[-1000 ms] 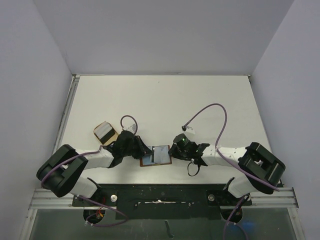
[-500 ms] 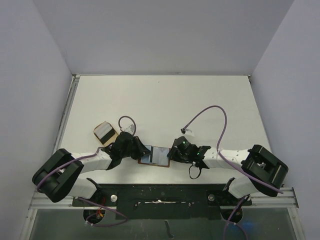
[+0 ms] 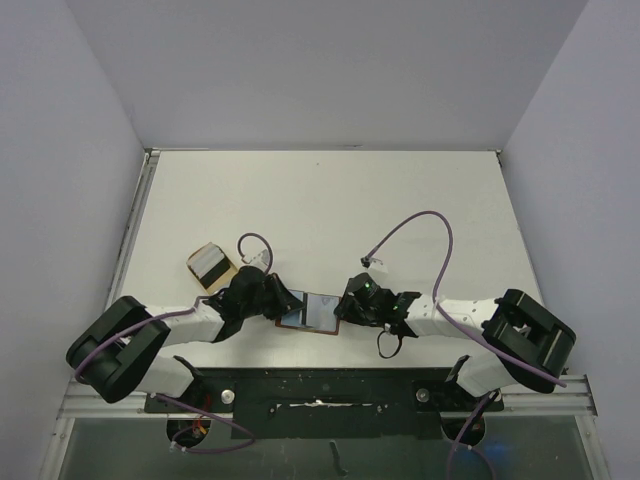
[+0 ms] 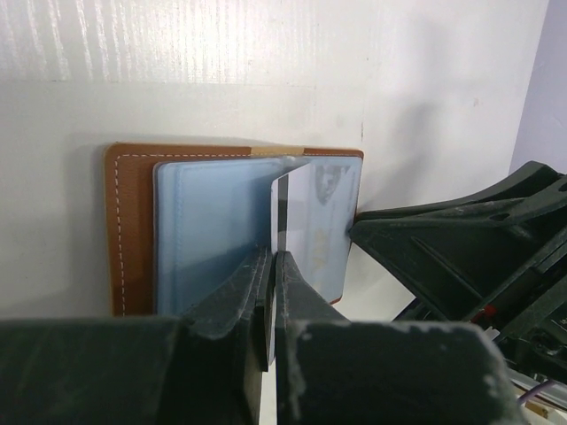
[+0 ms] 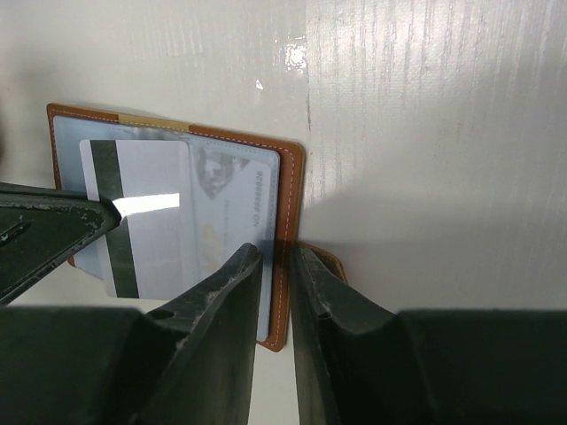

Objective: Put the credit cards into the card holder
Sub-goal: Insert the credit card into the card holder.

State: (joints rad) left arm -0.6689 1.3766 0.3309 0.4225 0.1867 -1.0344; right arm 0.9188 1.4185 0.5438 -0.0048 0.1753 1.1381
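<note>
Table (image 3: 320,200): white; the work sits at its near edge, about midway between the left and right edges.

Tan dish (image 3: 192,263): nearer the left edge, a little further back, with pale cards in it. Not in play now.

Card holder (image 3: 318,312): lies open and flat, blue lining up, between the two wrists, touching both tools.

Credit card (image 4: 306,212): over the holder's lining, dark stripe showing in the right wrist view. We cannot tell whether its leading edge is under a pocket lip yet.

Left gripper (image 4: 271,257): fully closed, pinching the card's near edge.

Right gripper (image 5: 276,252): jaws set narrow, straddling the holder's stitched right edge and apparently clamping it to pin the holder down.

Our judgement on the step, inserting the card:
- keep the right grip firm so the holder does not slide;
- hold the card low and nearly flat, its long edges parallel to the pocket;
- feed slowly; if the lining bunches, back off and re-aim;
- release only once the card is seated.
</note>
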